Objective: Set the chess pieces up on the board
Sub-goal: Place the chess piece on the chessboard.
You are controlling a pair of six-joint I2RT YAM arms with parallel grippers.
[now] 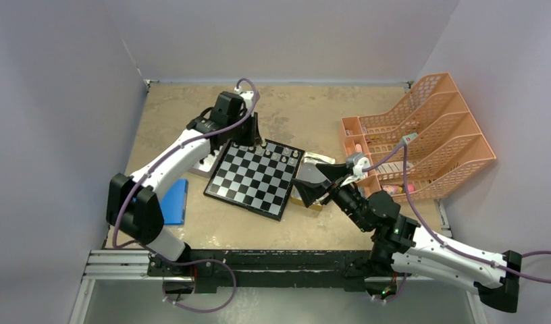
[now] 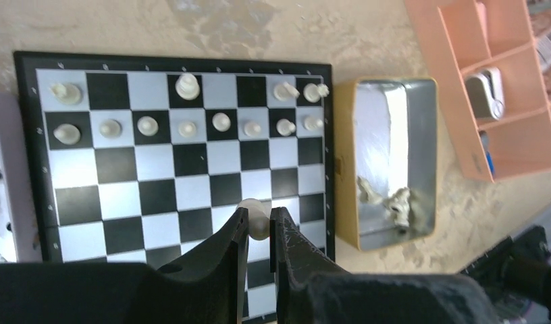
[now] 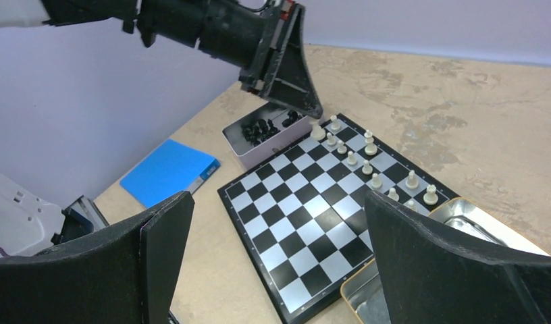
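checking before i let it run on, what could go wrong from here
1. The left fingers hold a white piece at their very tips; it could slip or topple on release.
2. The placed pieces stand close together on the board, so lowering among them could knock a neighbour.
3. The spare pieces lie tipped at one end of the tin; the open right fingers may fumble them.

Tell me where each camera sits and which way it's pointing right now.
Top external: above and behind, looking down at the board; left arm and right arm show.
Left wrist: over the board, looking down; left gripper pinches a cream piece.
Right wrist: low beside the board, facing across it; right gripper open.
Shared: both wrist views show the left gripper.
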